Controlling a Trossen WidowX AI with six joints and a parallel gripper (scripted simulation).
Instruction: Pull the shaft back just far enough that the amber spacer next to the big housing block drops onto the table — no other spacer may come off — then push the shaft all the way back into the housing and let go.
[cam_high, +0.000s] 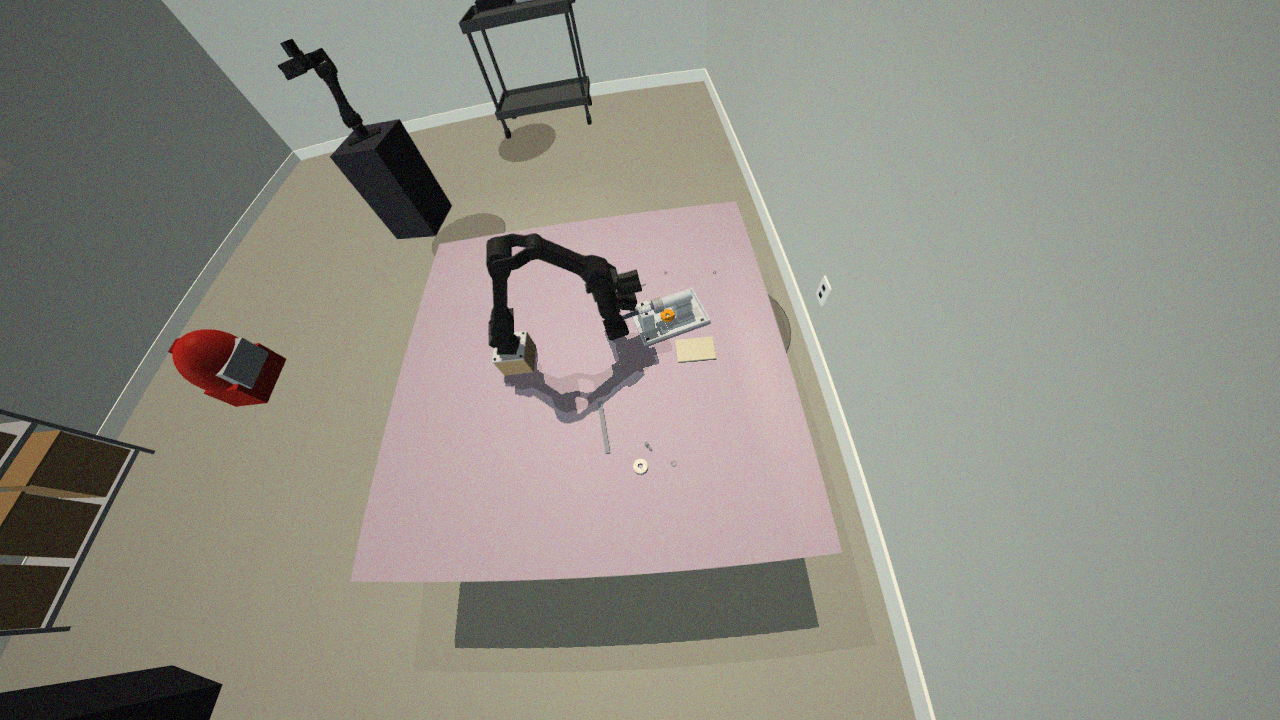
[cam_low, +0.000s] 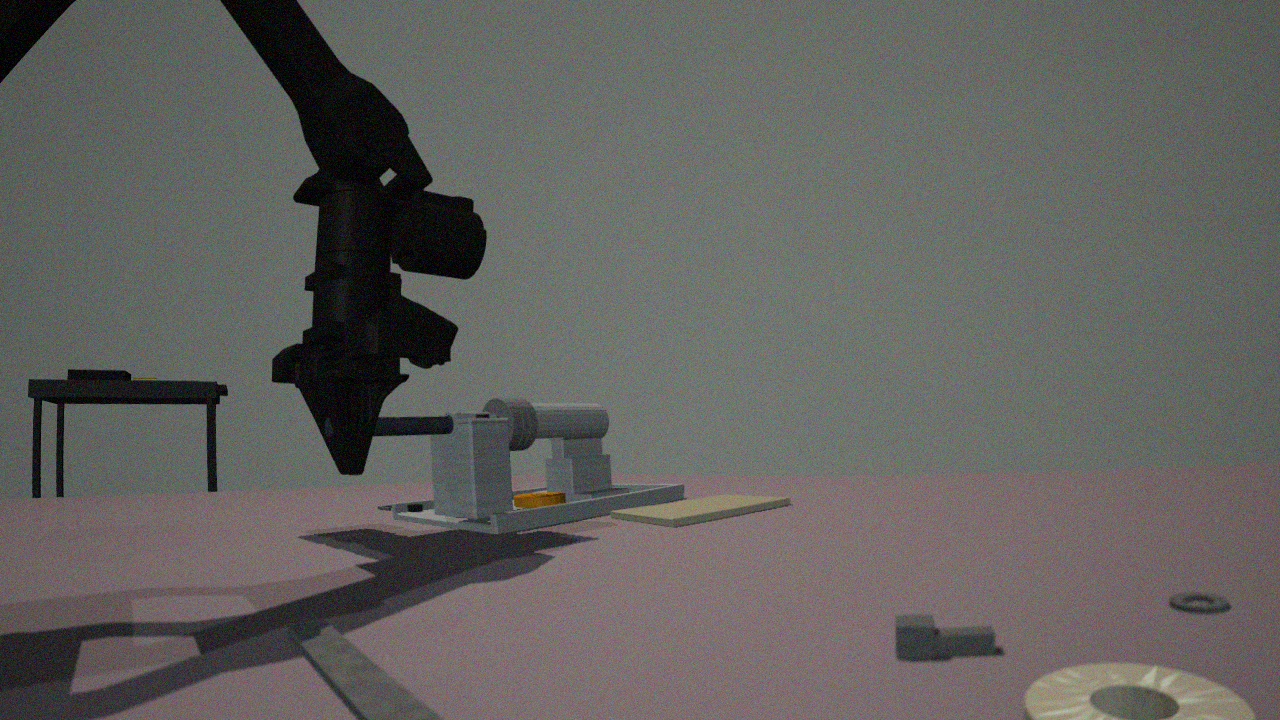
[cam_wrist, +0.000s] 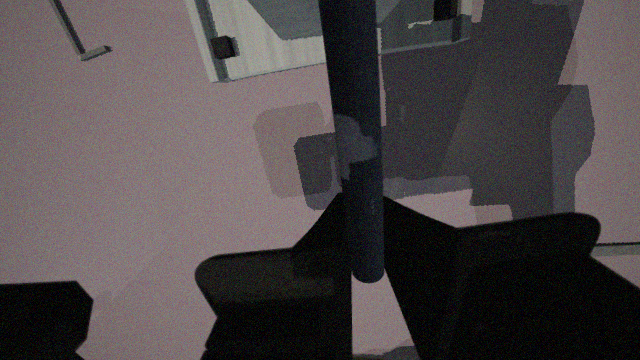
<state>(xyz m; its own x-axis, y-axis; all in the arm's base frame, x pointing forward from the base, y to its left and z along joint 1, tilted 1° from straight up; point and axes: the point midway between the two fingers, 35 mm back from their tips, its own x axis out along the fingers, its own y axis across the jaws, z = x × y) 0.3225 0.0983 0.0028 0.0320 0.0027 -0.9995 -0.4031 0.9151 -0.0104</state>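
Observation:
My gripper (cam_high: 617, 329) (cam_low: 350, 456) (cam_wrist: 354, 198) is shut on the dark shaft (cam_low: 413, 426) (cam_wrist: 356, 100) near its free end. The shaft runs level into the near pale block (cam_low: 471, 470). The amber spacer (cam_high: 667, 317) (cam_low: 539, 499) lies flat in the low-walled base tray (cam_high: 680, 334) (cam_low: 590, 514), between the near block and the far pedestal. Above it, grey-brown spacers (cam_low: 517, 424) still hang beside the near block, with no gap seen before the pale cylindrical housing (cam_low: 577, 420) on its pedestal. The shaft's inner end is hidden.
A beige plate (cam_high: 696, 349) (cam_low: 702, 511) lies beside the tray. A grey strip (cam_high: 605, 431) (cam_low: 366, 676), a bolt-like piece (cam_low: 914, 637), a small grey ring (cam_low: 1199, 610) and a pale wooden ring (cam_low: 1056, 694) lie farther off on the pink table (cam_high: 501, 501).

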